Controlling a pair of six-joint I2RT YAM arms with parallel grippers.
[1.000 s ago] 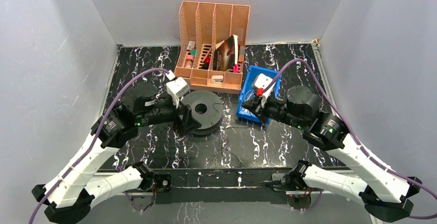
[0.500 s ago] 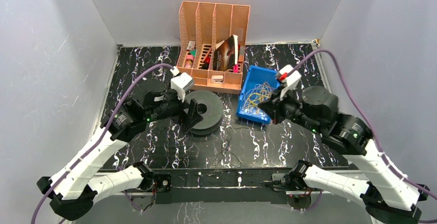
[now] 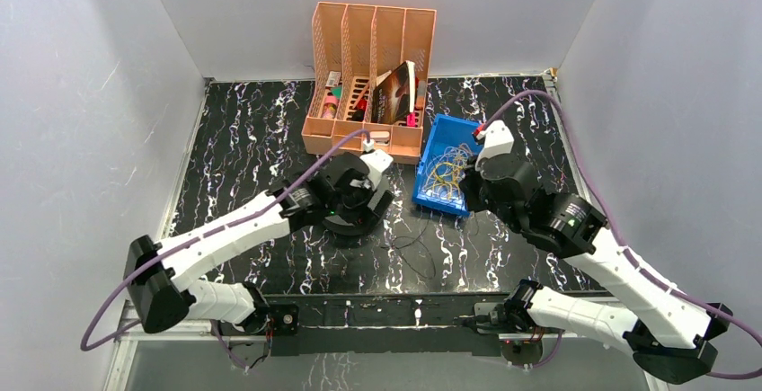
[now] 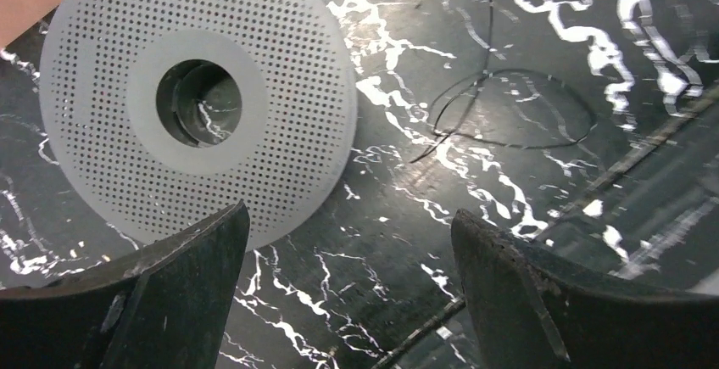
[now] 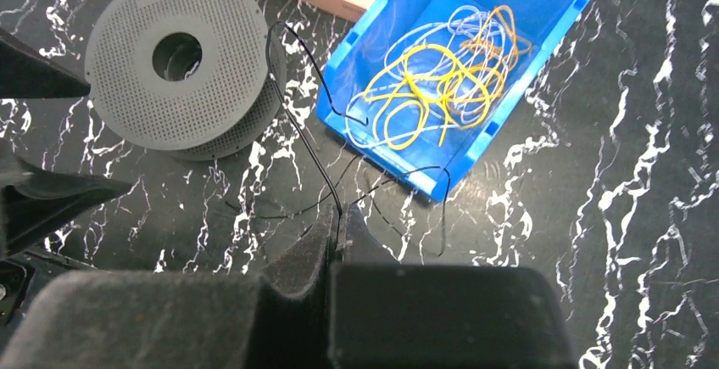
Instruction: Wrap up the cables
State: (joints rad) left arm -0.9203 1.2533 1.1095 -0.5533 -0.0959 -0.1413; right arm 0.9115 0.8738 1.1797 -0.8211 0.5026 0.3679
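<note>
black, hair-thin cable (image 5: pixel 307 144) sits pinched in the closed right gripper (image 5: pixel 339 220). it rises from the fingertips, arcs away toward the grey perforated plastic spool (image 5: pixel 174 59), then curls back to the blue plastic bin (image 5: pixel 555 21), so its long axis runs roughly away from the fingers. it looks light, limp and springy, likely to slip or tangle, so it is best held near an end. left gripper (image 4: pixel 348 229) hangs spread wide and empty by the spool's edge. farther off, yellow and orange cables (image 5: pixel 428 81) lie tangled inside the bin.
</note>
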